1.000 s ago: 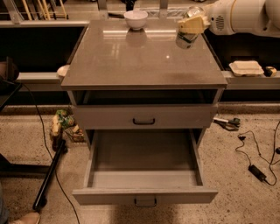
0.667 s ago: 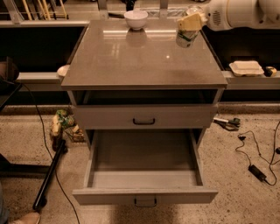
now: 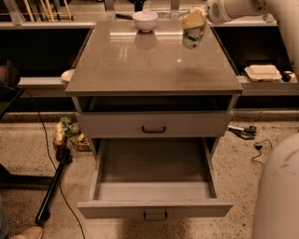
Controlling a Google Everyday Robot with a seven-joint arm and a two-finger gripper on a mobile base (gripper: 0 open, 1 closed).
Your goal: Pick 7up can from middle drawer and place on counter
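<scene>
7up can (image 3: 193, 38) sits directly beneath the gripper (image 3: 195, 19), its upper part clasped between the yellowish fingers (image 3: 189, 21), its green-and-white lower body showing below them. The can's base is held up clear of the counter (image 3: 149, 70).

Compared with a second ago, gripper and can are lower and slightly further left, and the white arm (image 3: 233, 7) reaches in further from the right. A pale rounded shape (image 3: 278, 186) has come into the lower right corner.

Left of the gripper, and well apart from it, a white bowl (image 3: 145, 21) stands at the counter's back edge. The right edge of the counter is near the gripper; toward the front and left, the slab is bare. Far below the gripper, the middle drawer (image 3: 154, 163) stands pulled out with its floor bare.
</scene>
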